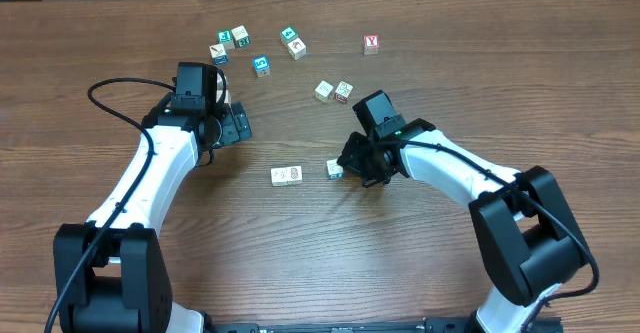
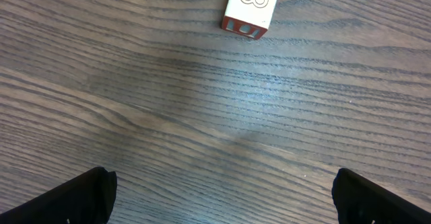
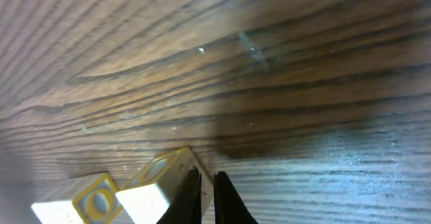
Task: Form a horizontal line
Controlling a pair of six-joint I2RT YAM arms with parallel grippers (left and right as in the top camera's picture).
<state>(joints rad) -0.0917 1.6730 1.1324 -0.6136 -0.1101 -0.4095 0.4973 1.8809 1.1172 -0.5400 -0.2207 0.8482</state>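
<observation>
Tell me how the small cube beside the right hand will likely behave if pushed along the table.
The cube has flat faces and rests flat on the wooden table, so it should slide, not roll. It looks rigid and small, so probably light. Pushed off-centre by the narrow, shut right hand, it may twist aside.

White glossy shells cover the left arm (image 1: 150, 170), chunky black blocks at every joint, a thin black cable (image 1: 100, 93) looping off it. The right arm (image 1: 450, 168) matches, cable and all, and the right gripper (image 3: 207, 175) shows two slim, tapered black fingers (image 3: 190, 198).
</observation>
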